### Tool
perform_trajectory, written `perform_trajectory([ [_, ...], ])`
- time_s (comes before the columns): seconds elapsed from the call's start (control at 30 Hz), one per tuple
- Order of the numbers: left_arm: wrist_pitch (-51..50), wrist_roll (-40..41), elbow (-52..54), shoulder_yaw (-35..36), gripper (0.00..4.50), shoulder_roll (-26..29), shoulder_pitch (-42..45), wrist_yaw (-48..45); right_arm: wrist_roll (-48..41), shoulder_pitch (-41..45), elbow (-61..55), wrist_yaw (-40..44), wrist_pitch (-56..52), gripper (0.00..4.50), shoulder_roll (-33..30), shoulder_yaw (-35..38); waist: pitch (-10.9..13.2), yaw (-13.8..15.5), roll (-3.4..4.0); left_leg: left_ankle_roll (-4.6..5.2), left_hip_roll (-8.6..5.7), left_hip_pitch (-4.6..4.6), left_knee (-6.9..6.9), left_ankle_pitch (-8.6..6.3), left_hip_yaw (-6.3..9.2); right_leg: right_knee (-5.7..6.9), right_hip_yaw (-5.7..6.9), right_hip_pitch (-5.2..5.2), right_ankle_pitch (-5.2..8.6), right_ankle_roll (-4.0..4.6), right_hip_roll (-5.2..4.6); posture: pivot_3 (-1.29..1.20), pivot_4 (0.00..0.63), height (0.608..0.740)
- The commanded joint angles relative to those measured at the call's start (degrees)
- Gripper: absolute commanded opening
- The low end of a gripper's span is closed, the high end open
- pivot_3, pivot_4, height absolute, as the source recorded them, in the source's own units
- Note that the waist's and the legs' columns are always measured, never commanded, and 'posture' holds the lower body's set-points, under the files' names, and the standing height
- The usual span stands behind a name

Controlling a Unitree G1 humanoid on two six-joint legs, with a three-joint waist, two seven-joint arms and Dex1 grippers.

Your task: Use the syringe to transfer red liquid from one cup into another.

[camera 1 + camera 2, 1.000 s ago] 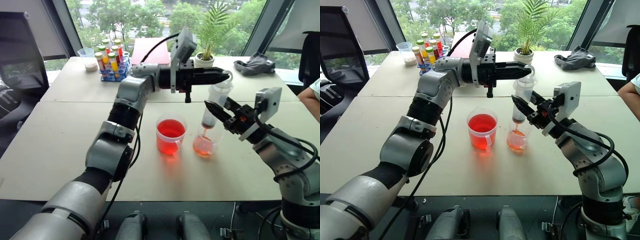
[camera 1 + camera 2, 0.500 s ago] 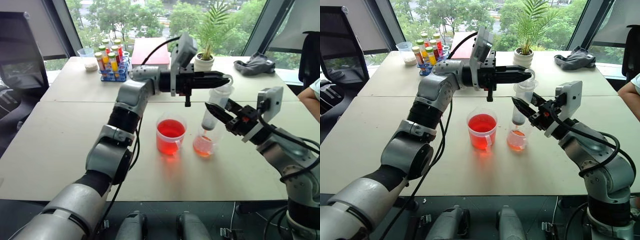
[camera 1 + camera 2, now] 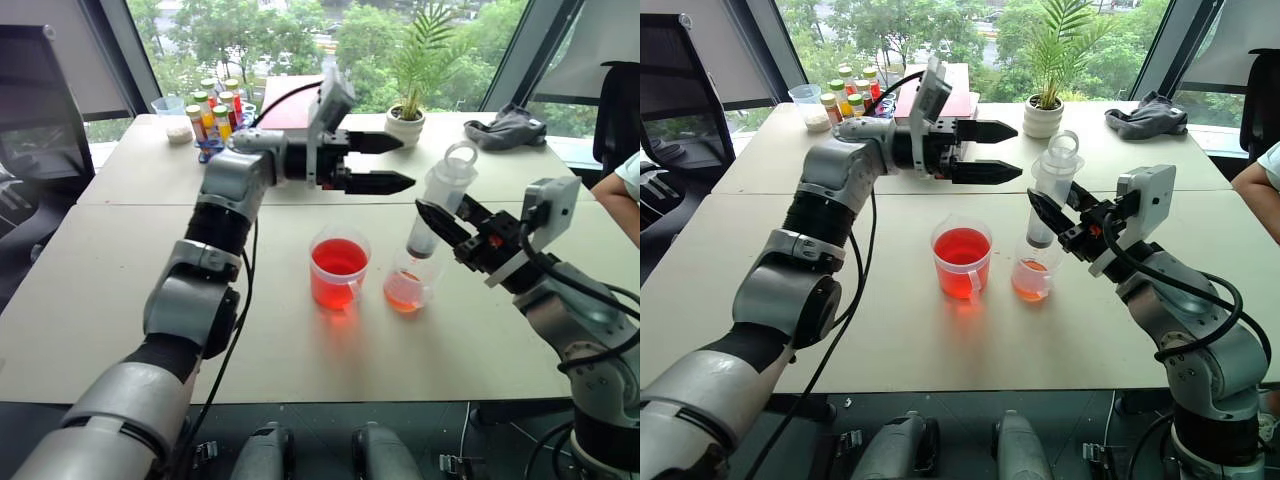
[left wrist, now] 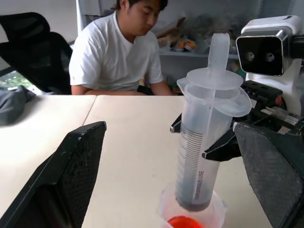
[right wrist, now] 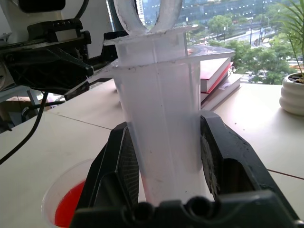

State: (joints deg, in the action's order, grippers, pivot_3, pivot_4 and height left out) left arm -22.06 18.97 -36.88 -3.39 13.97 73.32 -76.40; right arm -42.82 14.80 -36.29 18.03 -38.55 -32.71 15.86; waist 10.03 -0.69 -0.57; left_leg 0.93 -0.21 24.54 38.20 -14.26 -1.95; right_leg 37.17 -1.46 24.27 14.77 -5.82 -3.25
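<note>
Table: pale, wide, made of butted sections; carries everything below.

Person: white T-shirt, seated at the far side of the table in the left wrist view; an arm shows at the edge of the right eye view.

Left gripper: held level above the table, up and to the left of the syringe, pointing toward it. Its two black fingers stand wide apart with nothing between them; well clear of the plunger.

Right gripper: reaches in from the right, fingers clamped on either side of the syringe barrel, around its middle.

Potted plant: green fronds in a white ribbed pot, far side of the table.

Books: red cover on top, stacked near the far edge behind the left arm.

Dark cloth: crumpled, far right corner.

Rack of bottles: coloured caps, far left, with a clear tub just beside it.

Syringe: clear, upright with a slight tilt, plunger ring at top, pushed well down. Its lower end sits inside the smaller cup; the tip itself is hard to make out.

Larger cup: clear, filled with bright red liquid, centre of the table.

Smaller cup: just right of the larger one, apart from it, orange-red liquid low down.
</note>
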Motion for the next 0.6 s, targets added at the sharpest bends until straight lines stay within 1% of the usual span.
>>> perform_trajectory([
  [0.03, -0.9, 0.4, 6.3, -1.2, 4.46, 4.1, -3.4, -4.4, -0.6, 1.7, -0.7, -0.2, 0.4, 1.40, -0.8, 1.6, 0.0, 0.0, 0.00, 0.00, 0.00, 0.00, 0.00, 0.00, 0.00, 0.00, 0.00, 0.00, 0.00, 0.00, 0.00, 0.00, 0.150, 0.740],
  [0.13, -2.1, 0.2, 11.3, -3.2, 4.46, 8.4, -7.2, -8.0, -3.6, 4.8, 0.6, -1.2, -2.0, 1.40, -2.2, 4.2, 0.0, -0.1, 0.01, 0.00, 0.00, -0.01, 0.00, 0.00, -0.02, 0.04, -0.02, 0.01, 0.00, 0.01, -0.02, 0.00, 0.150, 0.740],
  [0.27, -2.4, -0.3, 16.1, -4.6, 4.46, 12.4, -10.7, -9.3, -17.0, 13.4, 5.6, -8.5, -10.3, 1.40, -4.5, 10.7, 0.0, 0.1, 0.00, -0.01, -0.01, 0.00, 0.04, 0.01, -0.02, 0.06, 0.00, 0.00, -0.01, 0.02, -0.10, 0.00, 0.150, 0.740],
  [0.37, -3.3, 0.0, 18.7, -4.5, 4.46, 14.4, -12.2, -9.3, -26.3, 22.5, 13.7, -16.6, -20.0, 1.40, -11.1, 13.7, 0.0, 0.2, 0.01, -0.01, -0.05, 0.01, 0.04, 0.01, -0.03, 0.04, 0.05, 0.00, -0.01, 0.02, -0.29, 0.00, 0.150, 0.740],
  [0.4, -3.6, 0.2, 19.3, -4.4, 4.46, 14.9, -12.5, -9.3, -28.0, 25.5, 17.7, -18.6, -24.7, 1.40, -14.6, 13.3, 0.0, 0.3, 0.00, -0.01, -0.06, 0.01, 0.04, 0.01, -0.04, 0.03, 0.06, 0.00, -0.01, 0.02, -0.36, 0.00, 0.150, 0.740],
  [0.47, -4.1, 0.6, 20.3, -4.2, 4.46, 15.3, -13.1, -9.1, -26.7, 31.0, 26.2, -19.9, -35.8, 1.40, -22.2, 9.6, 0.0, 0.3, 0.01, 0.00, -0.06, 0.02, 0.01, 0.00, -0.02, -0.06, 0.08, -0.03, 0.00, 0.03, -0.45, 0.00, 0.150, 0.740],
  [0.5, -4.6, 0.9, 20.8, -4.1, 4.46, 15.4, -13.4, -9.0, -25.7, 33.2, 30.1, -19.8, -40.3, 1.40, -24.9, 7.7, 0.0, 0.3, 0.01, 0.00, -0.06, 0.03, -0.01, 0.00, -0.02, -0.08, 0.06, -0.02, 0.00, 0.04, -0.48, 0.00, 0.150, 0.740],
  [0.6, -5.6, 1.7, 22.6, -4.1, 4.46, 15.5, -14.6, -8.6, -23.0, 36.9, 39.3, -17.9, -46.9, 1.40, -26.5, 4.2, 0.0, 0.0, -0.01, 0.00, -0.04, 0.03, -0.07, 0.00, -0.03, -0.17, 0.02, -0.01, 0.08, 0.20, -0.49, 0.00, 0.150, 0.740],
])
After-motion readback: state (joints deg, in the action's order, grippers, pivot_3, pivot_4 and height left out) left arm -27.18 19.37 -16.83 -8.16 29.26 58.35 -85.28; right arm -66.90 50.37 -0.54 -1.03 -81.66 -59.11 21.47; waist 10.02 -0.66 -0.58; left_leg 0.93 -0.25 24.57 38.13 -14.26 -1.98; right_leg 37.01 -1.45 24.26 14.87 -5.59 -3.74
